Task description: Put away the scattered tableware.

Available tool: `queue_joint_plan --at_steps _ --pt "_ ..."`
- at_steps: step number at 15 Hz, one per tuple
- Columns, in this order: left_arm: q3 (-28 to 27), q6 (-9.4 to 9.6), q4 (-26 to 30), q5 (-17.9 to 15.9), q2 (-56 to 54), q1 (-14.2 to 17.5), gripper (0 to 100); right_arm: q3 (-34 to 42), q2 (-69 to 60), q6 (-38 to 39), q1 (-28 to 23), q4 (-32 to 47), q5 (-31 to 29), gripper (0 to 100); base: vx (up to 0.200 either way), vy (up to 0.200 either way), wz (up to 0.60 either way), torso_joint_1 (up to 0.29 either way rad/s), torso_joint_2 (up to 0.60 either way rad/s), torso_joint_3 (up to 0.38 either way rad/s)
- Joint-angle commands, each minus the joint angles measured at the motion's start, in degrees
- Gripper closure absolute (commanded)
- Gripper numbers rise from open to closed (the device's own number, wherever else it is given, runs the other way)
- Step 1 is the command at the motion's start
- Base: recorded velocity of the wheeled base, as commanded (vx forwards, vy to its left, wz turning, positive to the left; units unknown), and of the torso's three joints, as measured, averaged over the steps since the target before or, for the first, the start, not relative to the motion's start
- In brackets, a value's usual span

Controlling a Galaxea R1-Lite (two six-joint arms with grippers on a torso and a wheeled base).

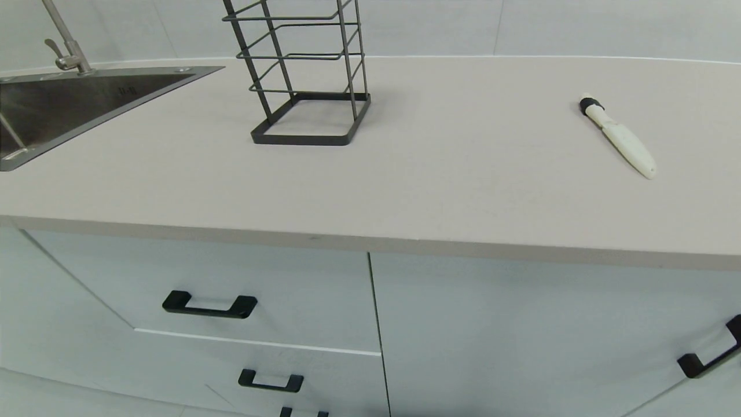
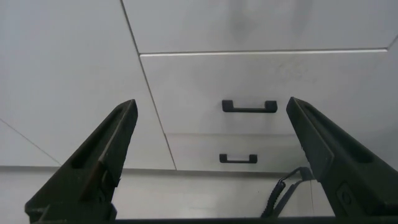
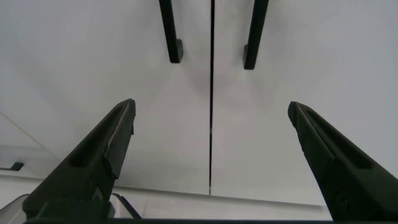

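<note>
One piece of tableware lies loose on the countertop (image 1: 463, 191): a cream utensil (image 1: 618, 136). It sits well apart from the wire rack (image 1: 301, 139), off to the rack's right on the robot's right side, level with the rack's base, and nothing touches it.

It will probably handle as a light, stiff thing, likely plastic or ceramic. It looks smooth enough to skid on the worktop or slip from the pads if pinched at its tapered tip. The better hold looks to be across the thicker stretch just below the black band, closing over its narrow width. Because it lies flat and low, the fingers would have to come right down to the surface.

It is slim and knife-shaped, pale cream for most of its length. The end nearer the robot narrows to a rounded point, and the far end carries a black collar. It lies at a slant, tip pointing away from the rack. Whether it is a sheathed knife or a spreader cannot be told.

Far below the rack, the left gripper (image 2: 211, 104) stands spread wide and empty before drawer fronts with black handles (image 2: 249, 107). The right gripper (image 3: 211, 106) is equally wide and empty, facing the cabinet doors (image 3: 280, 124).
</note>
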Motion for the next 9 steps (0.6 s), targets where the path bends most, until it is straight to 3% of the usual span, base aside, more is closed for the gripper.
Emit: queue_joint_plan --at_steps 1,9 --pt "0.0 0.01 0.0 0.0 0.1 0.0 0 0.0 0.1 0.0 0.0 0.0 0.0 0 0.0 0.0 0.0 0.0 0.0 0.0" --pt "0.0 -0.07 0.0 0.0 0.1 0.0 0 0.0 0.1 0.0 0.0 0.0 0.1 0 0.0 0.0 0.0 0.0 0.0 0.0"
